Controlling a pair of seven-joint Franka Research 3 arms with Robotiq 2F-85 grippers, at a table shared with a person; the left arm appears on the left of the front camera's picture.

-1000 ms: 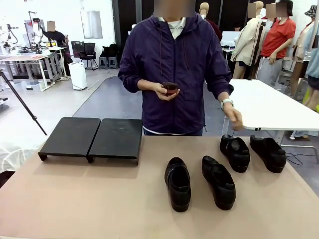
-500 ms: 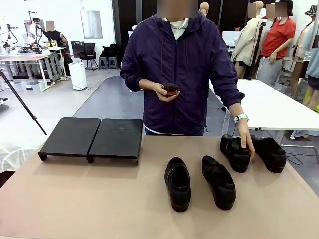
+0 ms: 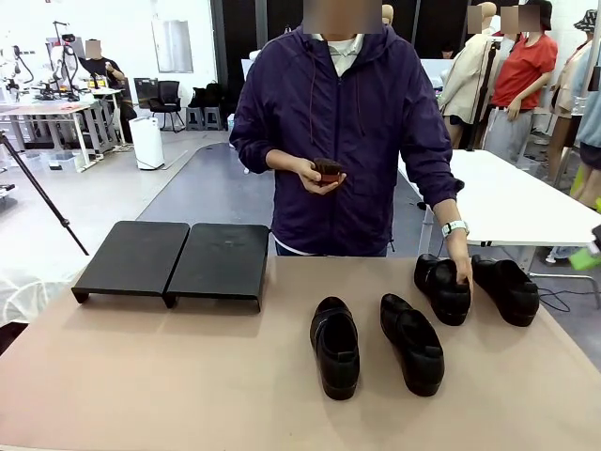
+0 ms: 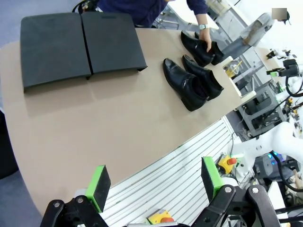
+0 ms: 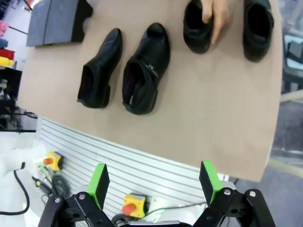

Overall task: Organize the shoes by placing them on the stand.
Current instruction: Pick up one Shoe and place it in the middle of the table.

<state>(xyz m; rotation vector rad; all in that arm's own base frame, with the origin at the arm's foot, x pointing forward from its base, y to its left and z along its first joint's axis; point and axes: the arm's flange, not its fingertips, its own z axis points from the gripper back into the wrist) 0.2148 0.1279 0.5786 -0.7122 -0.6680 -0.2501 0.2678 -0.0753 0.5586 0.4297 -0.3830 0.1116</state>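
Your left gripper (image 4: 154,171) and right gripper (image 5: 152,177) gape empty; pinch the likely stiff, slick shoes (image 3: 335,349) at three o'clock by their collars.

The tan table (image 3: 141,376) carries the black stand (image 3: 216,258) at left and four black shoes (image 3: 335,346) at right.

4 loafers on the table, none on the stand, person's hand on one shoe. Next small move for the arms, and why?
Probably lower the open left end effector toward the glossy black leather loafer nearest the flat matte-black stand. That shoe lies free on the table, while the person's hand rests on a loafer farther right, which is best avoided for now.
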